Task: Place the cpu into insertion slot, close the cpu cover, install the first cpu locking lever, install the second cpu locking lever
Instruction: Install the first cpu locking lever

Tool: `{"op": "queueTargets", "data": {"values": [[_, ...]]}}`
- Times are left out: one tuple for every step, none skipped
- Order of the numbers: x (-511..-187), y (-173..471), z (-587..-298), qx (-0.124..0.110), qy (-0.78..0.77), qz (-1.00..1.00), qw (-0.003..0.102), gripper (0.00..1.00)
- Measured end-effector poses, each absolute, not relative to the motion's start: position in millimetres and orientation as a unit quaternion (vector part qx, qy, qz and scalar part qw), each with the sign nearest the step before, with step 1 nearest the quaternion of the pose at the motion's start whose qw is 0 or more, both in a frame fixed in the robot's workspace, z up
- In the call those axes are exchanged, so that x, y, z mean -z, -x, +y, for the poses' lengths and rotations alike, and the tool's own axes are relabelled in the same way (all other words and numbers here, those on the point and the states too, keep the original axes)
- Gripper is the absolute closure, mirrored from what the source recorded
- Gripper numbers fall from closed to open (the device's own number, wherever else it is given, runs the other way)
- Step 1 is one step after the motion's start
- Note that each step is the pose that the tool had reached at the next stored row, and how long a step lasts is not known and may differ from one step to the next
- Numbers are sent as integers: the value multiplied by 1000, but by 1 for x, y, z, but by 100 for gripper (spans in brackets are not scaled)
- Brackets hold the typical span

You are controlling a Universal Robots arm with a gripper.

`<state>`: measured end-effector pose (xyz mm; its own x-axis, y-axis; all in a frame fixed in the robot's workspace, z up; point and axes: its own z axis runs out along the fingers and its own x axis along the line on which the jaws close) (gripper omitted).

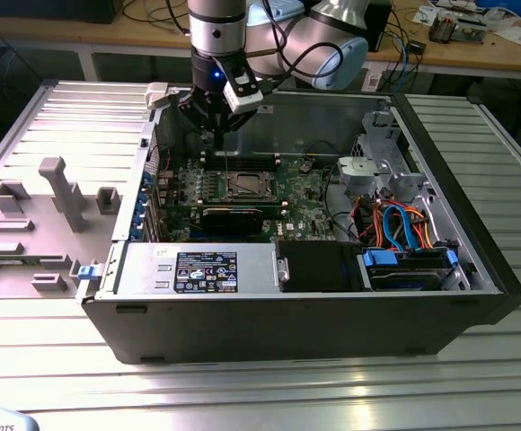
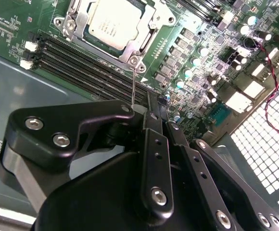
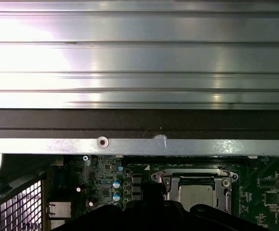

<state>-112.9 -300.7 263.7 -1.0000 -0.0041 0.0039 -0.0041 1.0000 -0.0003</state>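
Fingers [image 2: 151, 113] of the gripper [image 1: 217, 126] press together around a thin wire lever [image 2: 133, 89], poised above the motherboard [image 1: 301, 193] inside the open case [image 1: 476, 260]. Cpu [image 2: 114, 23] sits in the slot [image 1: 245, 186] beneath the closed cover [image 2: 144, 45], just beyond the fingertips in both wrist views.

An open computer case [image 1: 440, 296] sits on a ribbed metal desk [image 1: 242, 395]. Inside: green motherboard [image 1: 301, 202], orange and blue cables [image 1: 400, 224], silver power supply [image 1: 202, 269]. Grey fixture blocks [image 1: 63, 193] stand at the exterior view's left.
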Motion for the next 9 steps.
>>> {"op": "queueTargets", "data": {"values": [[-264, 113, -301, 0, -2, -1000, 2, 89], [-264, 113, -301, 0, -2, -1000, 2, 89], [-264, 113, -301, 0, -2, -1000, 2, 89], [-264, 113, -301, 0, -2, -1000, 2, 89], [-264, 113, -301, 0, -2, -1000, 2, 89], [-263, 113, -301, 0, -2, -1000, 1, 89], [-263, 113, -301, 0, -2, -1000, -1, 89], [-263, 113, -301, 0, -2, -1000, -3, 89], [-263, 113, -301, 0, -2, -1000, -7, 89]]}}
